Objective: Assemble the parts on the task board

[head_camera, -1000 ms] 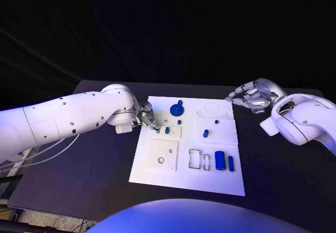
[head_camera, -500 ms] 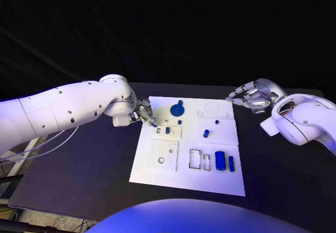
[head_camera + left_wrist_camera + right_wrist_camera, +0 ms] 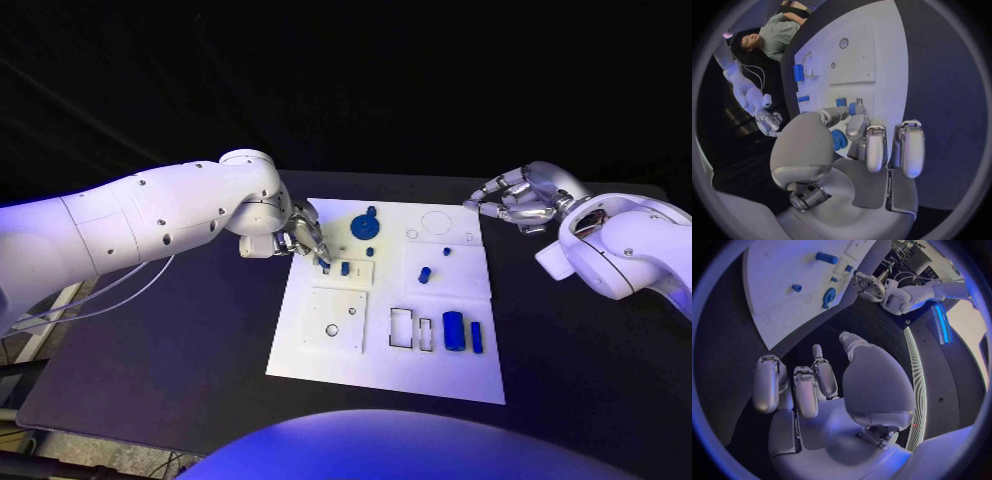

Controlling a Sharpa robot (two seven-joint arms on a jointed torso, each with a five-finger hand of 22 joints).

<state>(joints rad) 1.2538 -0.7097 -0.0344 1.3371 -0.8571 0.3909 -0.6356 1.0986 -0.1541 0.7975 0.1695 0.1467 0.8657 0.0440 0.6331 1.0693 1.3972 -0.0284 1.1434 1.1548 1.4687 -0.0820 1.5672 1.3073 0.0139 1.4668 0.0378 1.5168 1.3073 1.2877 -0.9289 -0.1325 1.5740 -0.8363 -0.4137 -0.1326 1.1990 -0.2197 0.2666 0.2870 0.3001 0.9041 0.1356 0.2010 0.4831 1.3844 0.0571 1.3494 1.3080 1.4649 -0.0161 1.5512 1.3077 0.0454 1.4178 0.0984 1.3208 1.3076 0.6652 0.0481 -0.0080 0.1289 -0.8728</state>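
The white task board [image 3: 378, 375] lies in the middle of the black table. My left hand [image 3: 300, 238] hovers at the board's upper left edge. Its thumb and a finger pinch a small blue part [image 3: 323, 265] just over the small slotted plate [image 3: 346, 272], beside a blue piece [image 3: 345, 268] standing in a slot. The left wrist view shows the pinched part [image 3: 854, 107] at the fingertips [image 3: 859, 116]. My right hand [image 3: 516, 203] hangs off the board's upper right corner, fingers loosely curled and holding nothing.
On the board are a blue round gear [image 3: 362, 228], a short peg [image 3: 424, 274], a cylinder [image 3: 454, 330], a slim bar [image 3: 476, 336] and two empty rectangular slots [image 3: 401, 328]. A square plate with a hole [image 3: 335, 320] sits lower left.
The left hand shifted slightly away from the slotted plate with the blue part, then came back toward it. The right hand has stayed still.
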